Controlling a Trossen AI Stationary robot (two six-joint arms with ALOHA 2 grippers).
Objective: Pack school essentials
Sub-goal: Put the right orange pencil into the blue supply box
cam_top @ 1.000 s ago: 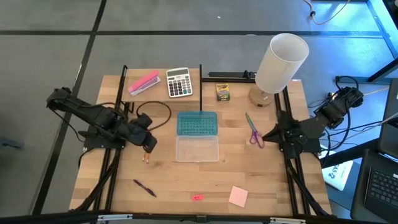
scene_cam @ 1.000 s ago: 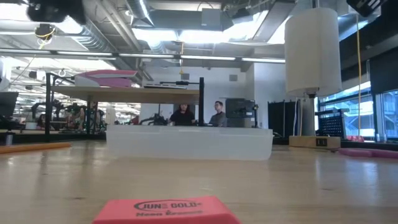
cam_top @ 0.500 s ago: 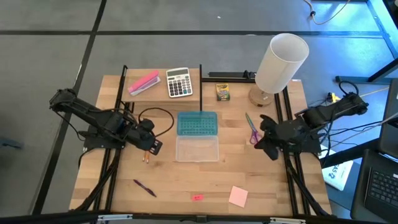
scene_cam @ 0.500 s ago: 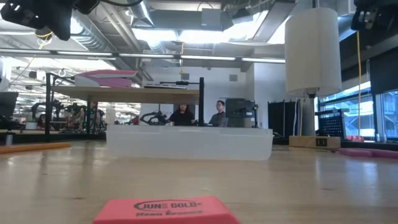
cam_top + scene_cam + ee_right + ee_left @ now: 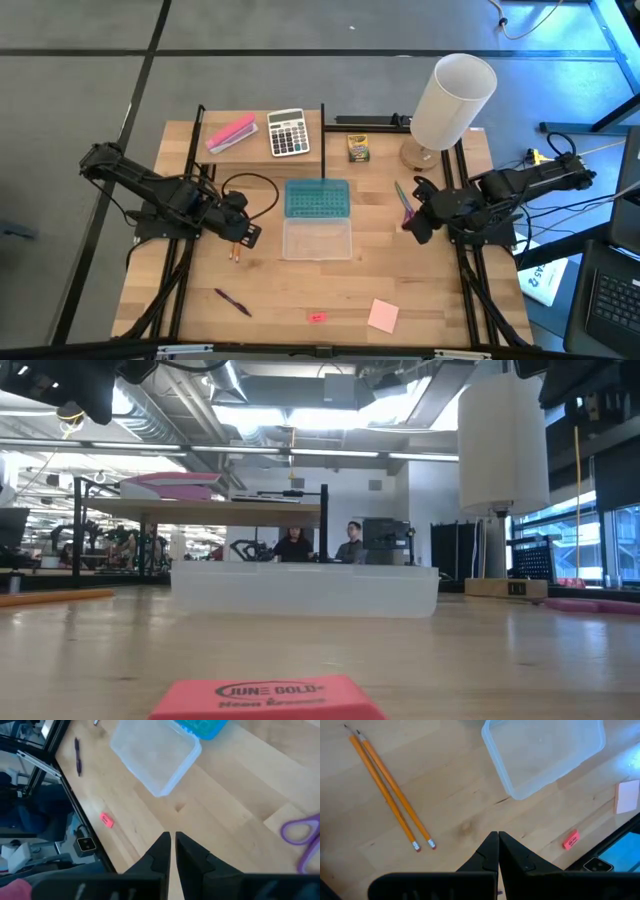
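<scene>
Item count on the surface:
- orange pencils (image 5: 390, 790): 2
- scissors (image 5: 406, 208): 1
- crayon box (image 5: 358, 148): 1
- pen (image 5: 232, 301): 1
- eraser (image 5: 317, 317): 1
- sticky-note pad (image 5: 383, 316): 1
- calculator (image 5: 288, 132): 1
- stapler (image 5: 231, 133): 1
- clear container (image 5: 317, 238): 1
- lamp (image 5: 448, 100): 1

From my high view the right end effector (image 5: 412, 224) covers the handles of the purple-handled scissors (image 5: 401, 196). My right wrist camera cuts those scissors off at the edge. In the low view, the eraser (image 5: 268, 698) runs off the bottom.
</scene>
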